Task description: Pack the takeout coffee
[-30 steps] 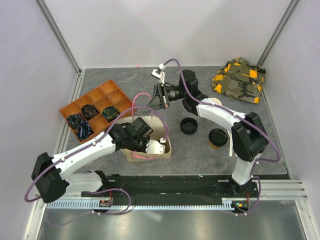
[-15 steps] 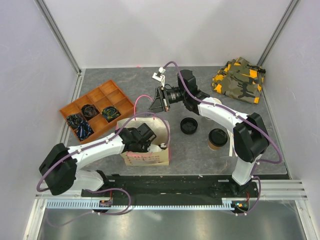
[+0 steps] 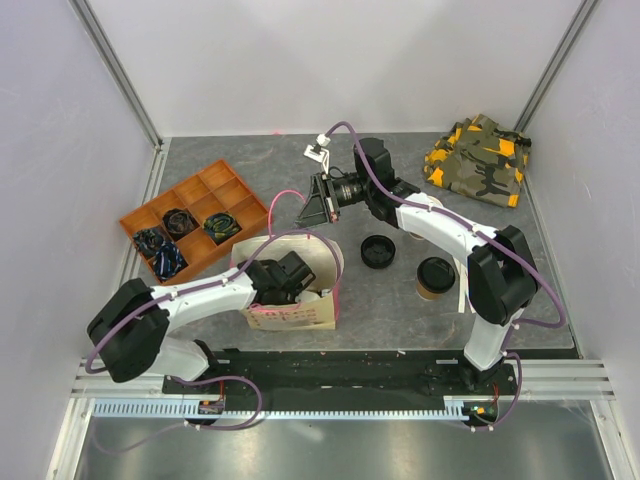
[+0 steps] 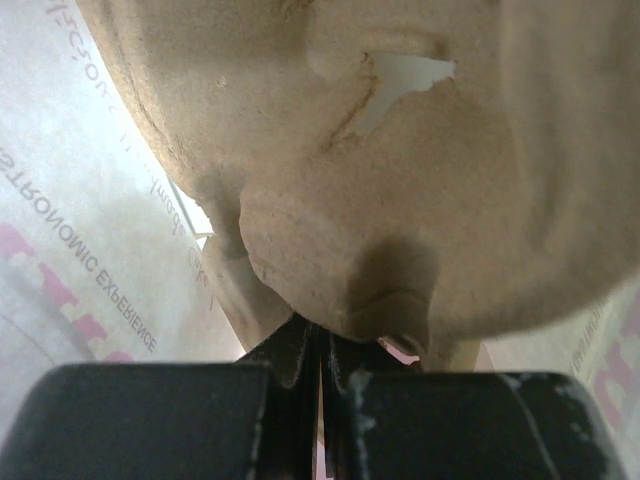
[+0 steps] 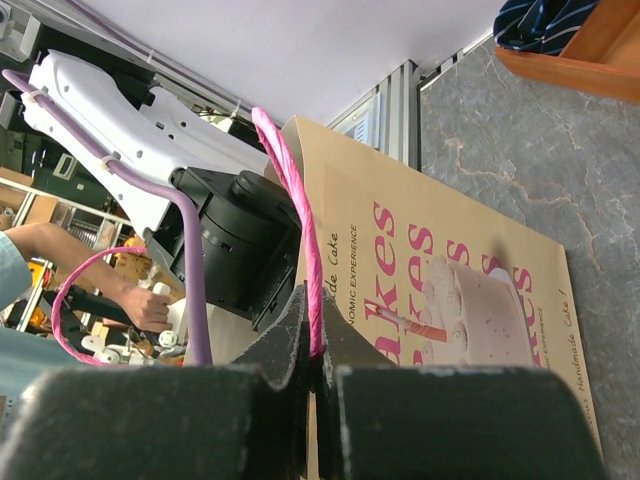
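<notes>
Between the fingers of the right gripper (image 5: 312, 350) runs the pink handle (image 5: 290, 190) of the paper bag (image 5: 440, 290). The jaws are pressed together on the cord, with no gap showing. The handle rises from the fingertips along the bag's edge, and the printed face of the bag spreads to their right. The left gripper (image 4: 319, 365) is likewise closed tight, nipping, inside the bag, a brown pulp cup carrier that bulges out just above its tips. That carrier fills much of the left wrist view, but the bag's pale inner walls can be made out beside it. From above, the left fingers are hidden behind the bag's wall and the wrist.

The takeout coffee (image 3: 436, 275) stands lidded on the table (image 3: 400, 310), outside the bag and well to the right of both pairs of fingers, partly tucked against the right arm's elbow. A loose black lid (image 3: 377, 251) lies between the cup and the bag. The orange tray (image 3: 210, 185) sits beyond the left fingers to their left, and a camouflage cloth (image 3: 478, 160) lies far off behind the right arm.

Since a second ago the left arm has swung inward — its elbow now sits closer to the bag. The bag has gone from slumped to more upright, mouth open. The right gripper has shifted only slightly, and the cup has not moved.
</notes>
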`<move>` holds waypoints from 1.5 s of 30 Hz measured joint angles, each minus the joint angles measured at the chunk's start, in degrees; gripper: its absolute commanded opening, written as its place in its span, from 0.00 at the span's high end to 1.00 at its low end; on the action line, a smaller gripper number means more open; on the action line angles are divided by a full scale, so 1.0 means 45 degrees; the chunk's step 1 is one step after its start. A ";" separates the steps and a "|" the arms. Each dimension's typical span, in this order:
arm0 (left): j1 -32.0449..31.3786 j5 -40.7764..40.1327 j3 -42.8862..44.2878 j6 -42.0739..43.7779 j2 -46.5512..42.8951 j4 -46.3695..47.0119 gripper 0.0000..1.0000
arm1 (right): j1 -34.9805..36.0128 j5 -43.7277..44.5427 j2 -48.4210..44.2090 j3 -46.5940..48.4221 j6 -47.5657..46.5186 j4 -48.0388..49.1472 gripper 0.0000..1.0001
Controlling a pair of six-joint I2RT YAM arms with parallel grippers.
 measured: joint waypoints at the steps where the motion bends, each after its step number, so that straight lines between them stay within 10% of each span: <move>1: 0.0000 -0.0141 -0.0049 0.0010 0.0029 0.0107 0.98 | 0.0000 -0.0005 0.0000 0.0000 -0.0019 -0.0034 1.00; 45: -0.0073 0.0228 0.1171 -0.0316 0.1846 -0.1520 0.98 | -0.0010 0.0117 0.0000 0.0471 -0.1797 -0.1753 1.00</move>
